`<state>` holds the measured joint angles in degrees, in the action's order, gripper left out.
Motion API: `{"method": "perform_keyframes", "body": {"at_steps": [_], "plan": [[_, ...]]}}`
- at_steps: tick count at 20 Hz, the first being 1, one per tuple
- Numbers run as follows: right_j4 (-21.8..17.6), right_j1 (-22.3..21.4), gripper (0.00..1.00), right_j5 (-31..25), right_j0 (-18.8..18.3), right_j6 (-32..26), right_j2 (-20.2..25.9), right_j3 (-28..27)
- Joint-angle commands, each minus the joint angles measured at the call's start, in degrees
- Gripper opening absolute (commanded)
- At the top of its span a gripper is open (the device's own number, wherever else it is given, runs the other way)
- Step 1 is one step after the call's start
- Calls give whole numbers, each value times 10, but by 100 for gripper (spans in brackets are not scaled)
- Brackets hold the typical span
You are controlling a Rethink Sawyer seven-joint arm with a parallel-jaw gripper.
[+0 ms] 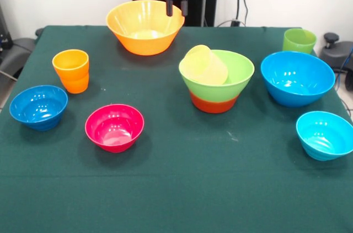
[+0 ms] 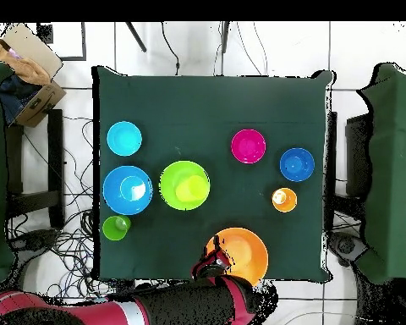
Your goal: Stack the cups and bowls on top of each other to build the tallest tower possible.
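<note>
The tower [image 1: 216, 81] [image 2: 184, 185] stands mid-table: a light green bowl [image 1: 231, 76] nested on an orange-red bowl [image 1: 214, 102], with a pale yellow cup [image 1: 205, 65] lying tilted inside the green one. Around it sit a big yellow-orange bowl [image 1: 145, 26] [image 2: 240, 251], a magenta bowl [image 1: 114, 127] [image 2: 248, 145], a big blue bowl [image 1: 297, 77] [image 2: 127, 189], a small dark blue bowl [image 1: 38, 107] [image 2: 297, 164] and a small cyan bowl [image 1: 325, 134] [image 2: 123, 138]. An orange cup [image 1: 71, 70] [image 2: 283, 200] and a light green cup [image 1: 299, 40] [image 2: 115, 227] stand upright. My gripper [image 1: 176, 3] [image 2: 210, 269] hangs open above the yellow-orange bowl's rim, holding nothing.
A dark green cloth covers the table [image 1: 176, 189] [image 2: 215, 101]. Cables and chairs surround it in the overhead view, and a cardboard box [image 2: 29, 63] lies off the top-left corner.
</note>
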<state>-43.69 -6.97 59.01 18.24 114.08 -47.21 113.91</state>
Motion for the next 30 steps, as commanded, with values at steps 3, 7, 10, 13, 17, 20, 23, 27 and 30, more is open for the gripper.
{"method": "perform_keyframes", "body": {"at_steps": [3, 7, 10, 13, 17, 20, 23, 27, 30], "plan": [[12, 33, 100, 2, -17, -4, 108, -24], [9, 47, 100, 20, -30, -1, 135, -34], [7, 54, 100, 38, -40, 2, 158, -39], [19, 71, 100, 58, -48, -8, 174, -46], [23, 78, 100, 69, -54, -14, 179, -49], [23, 76, 100, 66, -55, -14, 175, -50], [23, 72, 100, 61, -54, -10, 172, -51], [35, 69, 100, 51, -49, -12, 163, -49], [46, 59, 100, 37, -39, -13, 151, -41]]}}
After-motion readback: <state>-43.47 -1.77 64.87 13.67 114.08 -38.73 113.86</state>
